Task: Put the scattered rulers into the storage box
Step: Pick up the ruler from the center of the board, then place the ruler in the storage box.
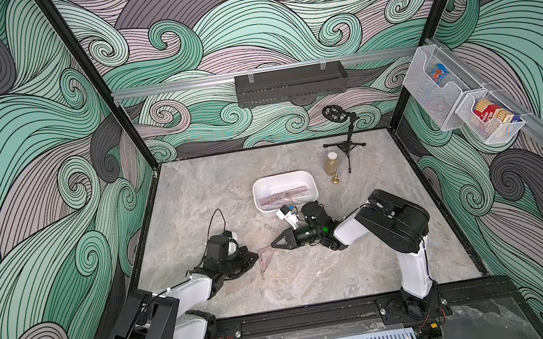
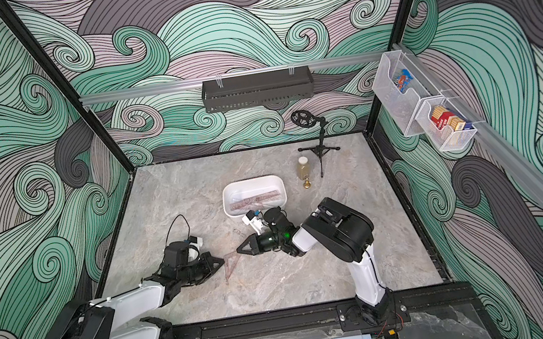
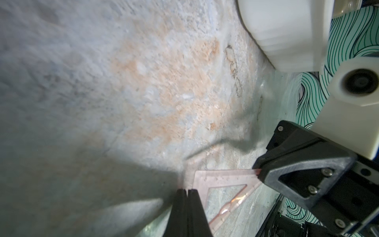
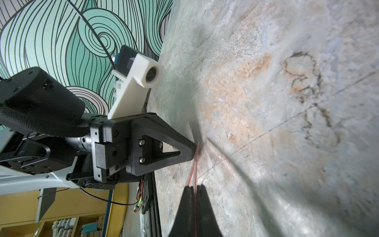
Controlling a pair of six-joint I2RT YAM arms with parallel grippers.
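The right end effector [image 4: 196,187] is clamped on one corner of the reddish set square [image 3: 221,178], whose thin edge shows between its fingers. The left end effector [image 3: 187,190] meets another corner with fingers nearly together; whether it grips cannot be told. The set square spans the two, low over the counter [image 1: 316,274], near the box [image 1: 258,187], where other rulers [image 1: 285,196] lie. This looks like a handover. Next the left should let go fully, and the right should carry the piece over the rim.
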